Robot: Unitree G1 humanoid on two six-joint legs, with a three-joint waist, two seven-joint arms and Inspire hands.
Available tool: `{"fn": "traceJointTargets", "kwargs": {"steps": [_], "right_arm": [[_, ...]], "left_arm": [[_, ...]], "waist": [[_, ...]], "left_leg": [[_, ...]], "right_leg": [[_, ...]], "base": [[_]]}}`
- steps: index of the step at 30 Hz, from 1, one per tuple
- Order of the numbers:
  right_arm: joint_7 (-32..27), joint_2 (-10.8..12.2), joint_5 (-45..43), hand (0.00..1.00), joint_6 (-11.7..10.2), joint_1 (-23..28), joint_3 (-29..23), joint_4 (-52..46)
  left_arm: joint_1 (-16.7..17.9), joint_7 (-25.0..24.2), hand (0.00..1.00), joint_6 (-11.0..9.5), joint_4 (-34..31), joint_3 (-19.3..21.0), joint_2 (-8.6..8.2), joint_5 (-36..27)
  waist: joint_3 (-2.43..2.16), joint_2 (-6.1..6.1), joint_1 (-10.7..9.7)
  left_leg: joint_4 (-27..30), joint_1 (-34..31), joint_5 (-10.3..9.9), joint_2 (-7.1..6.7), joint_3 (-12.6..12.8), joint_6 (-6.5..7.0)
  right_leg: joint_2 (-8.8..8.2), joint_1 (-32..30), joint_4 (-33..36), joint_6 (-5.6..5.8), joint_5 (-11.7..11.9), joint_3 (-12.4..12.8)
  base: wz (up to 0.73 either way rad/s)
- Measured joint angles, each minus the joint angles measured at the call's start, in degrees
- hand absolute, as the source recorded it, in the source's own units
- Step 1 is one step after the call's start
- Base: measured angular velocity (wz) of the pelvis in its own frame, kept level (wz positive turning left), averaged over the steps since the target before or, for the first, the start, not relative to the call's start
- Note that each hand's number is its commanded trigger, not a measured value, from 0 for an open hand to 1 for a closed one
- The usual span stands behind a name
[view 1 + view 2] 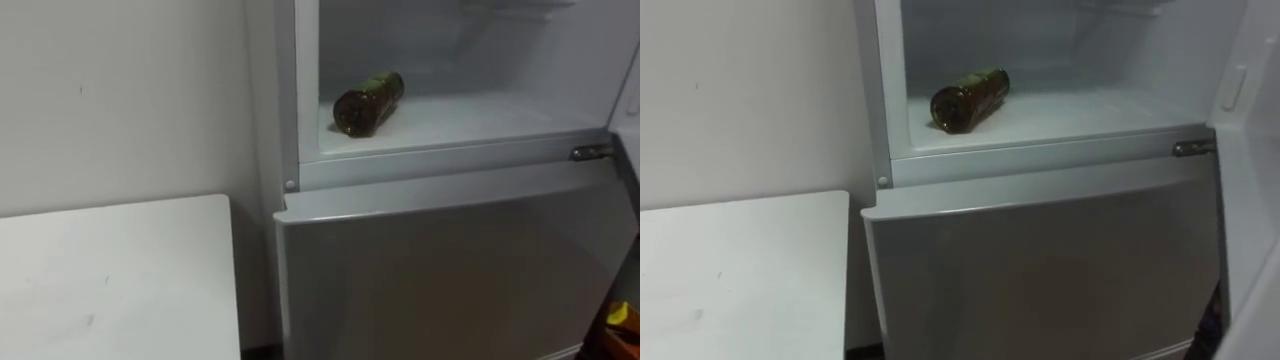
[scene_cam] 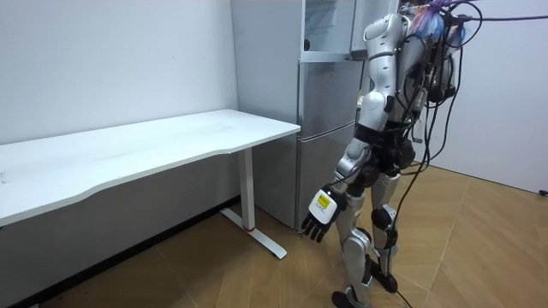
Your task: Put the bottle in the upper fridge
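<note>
The robot is standing at the fridge [image 2: 325, 128], its left hand [image 2: 324, 214] hanging low beside its leg, fingers relaxed and holding nothing. Past the white table [image 1: 120, 270], a brown glass bottle [image 1: 368, 103] is lying on its side on the upper compartment floor [image 1: 480, 118], near the front left corner. Its base is facing front-left and its neck is pointing back-right.

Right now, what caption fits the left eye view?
Brown bottle lying on its side in the open upper fridge, white table at left.
</note>
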Motion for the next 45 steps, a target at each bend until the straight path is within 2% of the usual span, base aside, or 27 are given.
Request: {"fn": "traceJointTargets", "kwargs": {"steps": [5, 8, 19, 26, 32, 36, 42, 45], "right_arm": [[-2.05, -0.36, -1.63, 0.00, 0.22, -0.09, -0.19, -1.14], [-2.47, -0.40, -1.66, 0.00, 1.31, -0.05, -0.18, -2.63], [-1.53, -1.52, -8.56, 0.00, 2.15, 0.04, 0.22, -3.34], [-0.34, -2.15, -10.86, 0.00, 3.41, 0.10, 0.44, -4.16], [2.11, -2.63, -12.91, 0.00, 3.95, -0.01, 2.33, -5.09], [5.08, -2.63, -14.83, 0.00, 3.95, -0.46, 5.21, -5.09], [9.55, -2.58, -17.06, 0.00, 3.93, -2.74, 9.01, -5.22], [11.52, -2.58, -18.24, 0.00, 3.95, -3.58, 9.90, -5.54]], "left_arm": [[0.00, -0.13, 0.00, -0.83, -0.02, 0.76, -0.01, -0.05], [-0.11, -0.35, 0.00, -0.95, 0.07, 1.58, -0.01, -0.03], [-0.11, -1.41, 0.00, -0.96, 0.32, 1.90, -0.04, -0.02], [-0.08, -2.42, 0.00, -0.95, 0.59, 1.75, -0.05, 0.00], [-0.29, -3.65, 0.00, -0.94, 0.46, 1.49, -0.04, 0.52], [-1.35, -3.94, 0.00, -0.82, 0.56, -0.87, 0.13, 0.95], [-1.52, -4.36, 0.00, -0.21, 0.58, -2.90, 1.33, 0.87], [-1.93, -5.12, 0.00, 0.43, 0.48, -3.79, 2.14, 0.65]], "waist": [[0.09, -0.73, -0.18], [0.11, -0.77, 0.08], [0.11, -0.53, 1.07], [0.11, -0.57, 1.58], [0.08, -0.66, 2.20], [0.13, -0.68, 2.20], [0.43, -1.27, 2.23], [0.27, -1.45, 2.29]], "left_leg": [[-0.01, -0.25, -0.01, -0.53, -0.05, 0.03], [-0.02, -0.27, -0.01, -0.69, 0.01, 0.03], [0.07, -0.49, -0.01, -0.60, 0.54, 0.02], [0.05, -0.59, 0.00, -0.61, 0.49, 0.02], [0.00, -0.77, 0.01, -0.57, 0.37, 0.01], [-0.10, -0.11, 0.02, -0.53, -0.06, 0.01], [-0.03, -0.21, 0.01, -0.54, -0.22, 0.01], [0.17, -0.19, 0.00, -0.55, -0.58, 0.02]], "right_leg": [[-0.67, -1.16, 2.11, 0.25, -0.86, 0.11], [-0.93, -1.69, 3.08, 0.25, -1.25, 0.14], [-0.86, -2.67, 3.99, -0.01, -1.72, 0.88], [-0.88, -2.56, 3.83, -0.01, -1.72, 0.77], [-0.86, -2.33, 3.91, -0.02, -1.70, 0.55], [-0.86, -1.61, 3.88, -0.02, -1.70, 0.05], [-0.91, -1.41, 3.62, -0.02, -1.70, -0.12], [-0.92, -1.25, 2.69, -0.02, -1.70, -0.36]], "base": [[0.00], [-0.01], [-0.02], [0.00], [0.00], [0.04], [0.01], [0.07]]}}
